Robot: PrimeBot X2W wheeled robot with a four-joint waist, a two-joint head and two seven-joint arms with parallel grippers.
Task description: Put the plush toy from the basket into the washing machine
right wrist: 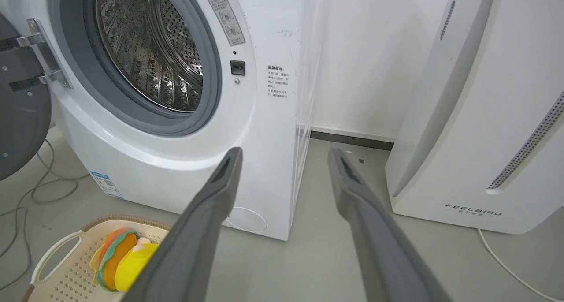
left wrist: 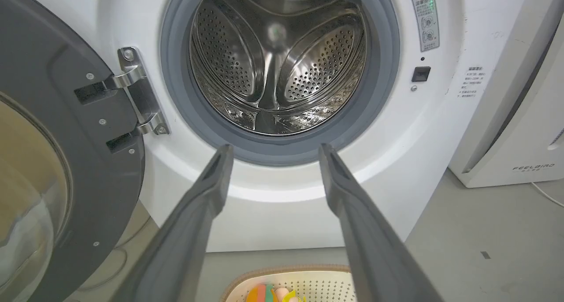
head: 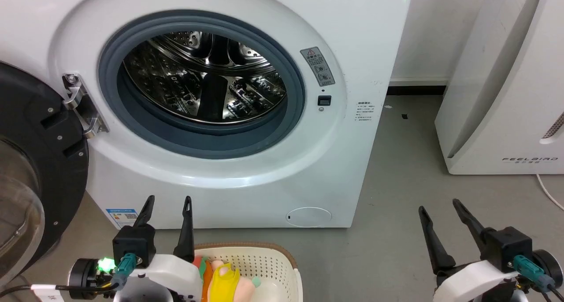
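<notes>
The hamburger plush toy (head: 222, 280) (right wrist: 119, 260) (left wrist: 269, 294) lies in the cream basket (head: 269, 260) (right wrist: 61, 273) (left wrist: 317, 281) on the floor in front of the washing machine (head: 352, 33) (left wrist: 440, 130) (right wrist: 260, 130). The machine's porthole shows a bare steel drum (head: 205, 77) and its dark door (head: 31, 161) (left wrist: 57, 161) is swung open to the left. My left gripper (head: 168, 199) (left wrist: 274, 150) is open, above the basket's left part, fingers pointing at the machine. My right gripper (head: 440, 205) (right wrist: 284, 152) is open over the floor at the right.
A white slanted FEELBIRD appliance (head: 506, 81) (right wrist: 480, 117) stands right of the washer against the wall. A cable (head: 548, 192) runs on the grey floor beside it, and more cables (right wrist: 39, 192) lie under the open door.
</notes>
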